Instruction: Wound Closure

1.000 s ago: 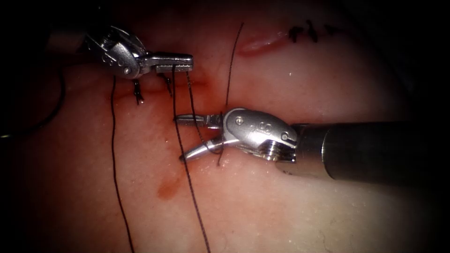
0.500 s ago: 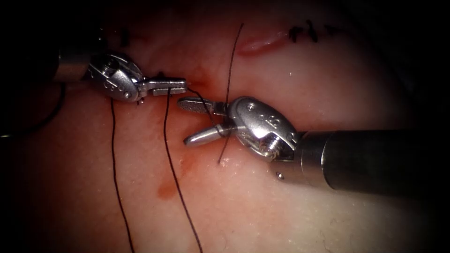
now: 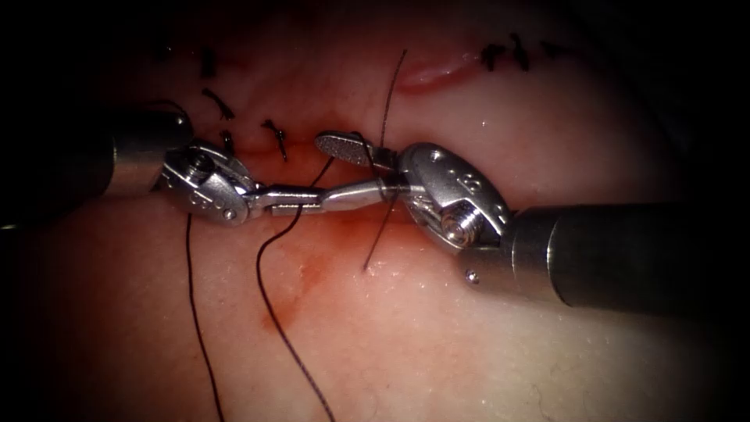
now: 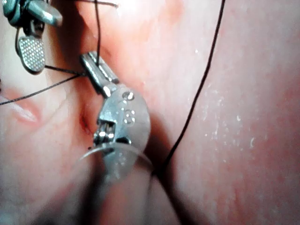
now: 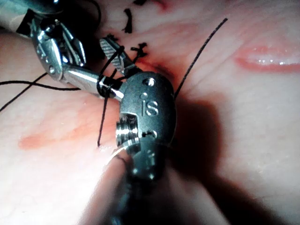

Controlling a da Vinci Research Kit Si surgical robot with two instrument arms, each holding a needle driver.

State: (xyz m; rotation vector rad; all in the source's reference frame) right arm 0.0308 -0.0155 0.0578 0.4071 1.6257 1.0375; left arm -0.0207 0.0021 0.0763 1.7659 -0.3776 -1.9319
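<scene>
**Thread held by the left tool, wound round the right tool's jaws**

The thread (image 3: 269, 312) lies over the middle of the tissue (image 3: 469, 352), trailing toward its near edge. The left tool (image 3: 303, 202) has its jaws pressed together, pinching the thread near their tip. That tip lies against the lower jaw of the right tool (image 3: 324, 168). The right tool's jaws are spread and grip nothing, though turns of thread are wrapped round them. Where the needle lies I cannot tell.

This looks like knot-tying. The next move calls for keeping those turns on the jaws and the left tool's pinch firm.

Counted:
- two tools
- three long strands of thread
- about four tufts of cut ends (image 3: 273, 134) left of centre
- three more tufts toward the far right corner
- one unclosed stretch of cut (image 3: 433, 72)
- one smear of red fluid (image 3: 293, 301)
</scene>
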